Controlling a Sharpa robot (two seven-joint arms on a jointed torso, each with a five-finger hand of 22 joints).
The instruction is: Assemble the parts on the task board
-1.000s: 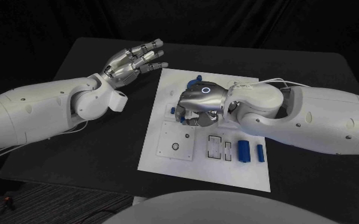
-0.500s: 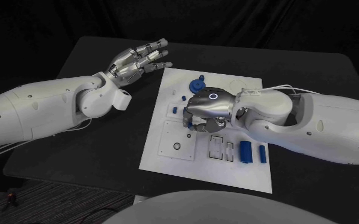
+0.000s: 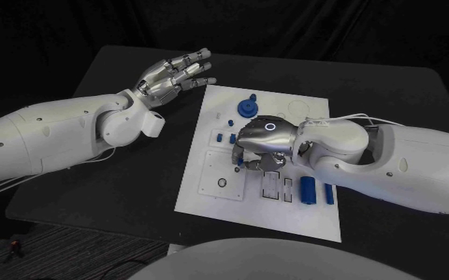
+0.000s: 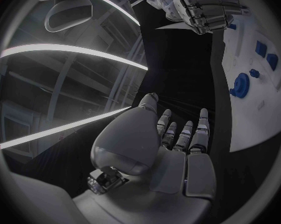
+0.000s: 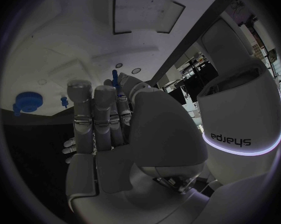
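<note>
The white task board (image 3: 281, 212) lies in the middle of the table. My right hand (image 3: 264, 141) hovers over the board's middle, fingers curled down. It pinches a small blue peg (image 5: 115, 77) between thumb and fingers, and a bit of blue (image 3: 241, 161) shows under the fingertips. A blue gear (image 3: 247, 106) stands at the board's far side, with small blue pegs (image 3: 219, 137) just left of the hand. Two blue cylinders (image 3: 308, 189) lie at the near right beside rectangular slots (image 3: 272, 185). My left hand (image 3: 174, 72) is raised off the board's far left corner, fingers spread and holding nothing.
A grey inset plate (image 3: 207, 166) with a round hole sits at the board's near left. Bare black table (image 3: 131, 183) surrounds the board. The left wrist view shows my left hand (image 4: 177, 144), the gear (image 4: 241, 84) and the right hand (image 4: 202, 7).
My right hand has moved from the board's far side toward its near side, uncovering the blue gear. The left hand has hardly moved.
</note>
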